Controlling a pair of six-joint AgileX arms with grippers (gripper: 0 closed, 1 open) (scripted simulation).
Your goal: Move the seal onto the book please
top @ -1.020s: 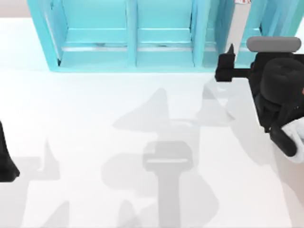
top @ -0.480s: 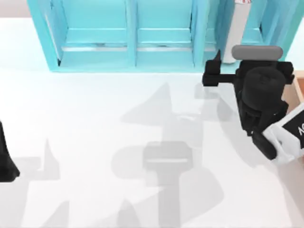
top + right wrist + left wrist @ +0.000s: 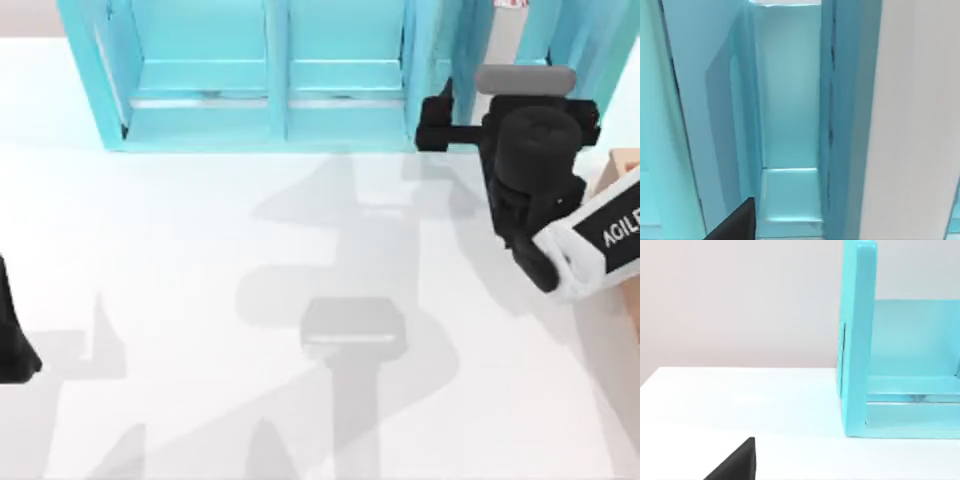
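The right gripper (image 3: 440, 125) was raised at the table's far right, directly in front of the bright turquoise compartmented shelf unit (image 3: 280, 80) standing along the white table's (image 3: 200, 300) far edge. Whether its claw was released or clenched could not be told. The right wrist view faced a narrow upright shelf compartment. The left arm (image 3: 12, 335) was parked at the table's left edge. A light-wood box corner (image 3: 625, 165) lay at the right edge.
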